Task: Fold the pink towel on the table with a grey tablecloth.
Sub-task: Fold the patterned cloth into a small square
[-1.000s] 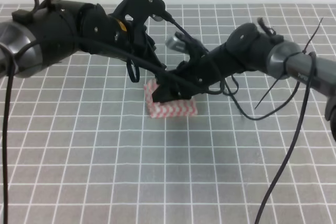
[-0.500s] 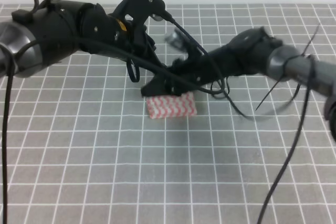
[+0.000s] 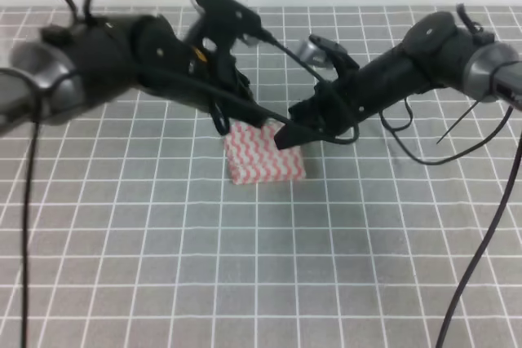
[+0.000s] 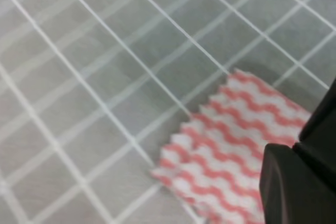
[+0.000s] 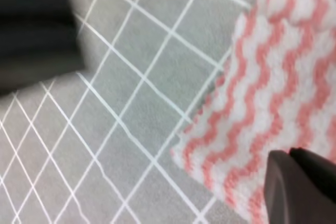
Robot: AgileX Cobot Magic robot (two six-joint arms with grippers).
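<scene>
Both arms crowd over the pink towel (image 3: 263,152) from behind; its front side lies unobstructed.

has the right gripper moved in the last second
Yes. In the high view the right gripper has pulled back to the right, toward the right edge of the pink towel, uncovering its top; before, it sat over the towel's upper left corner.

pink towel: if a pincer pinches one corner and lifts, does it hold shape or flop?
Probably flops: the pink towel looks thin and lies flat in folded layers on the grey tablecloth. Likely light. A sideways push would probably bunch or unfold it rather than slide it.
</scene>
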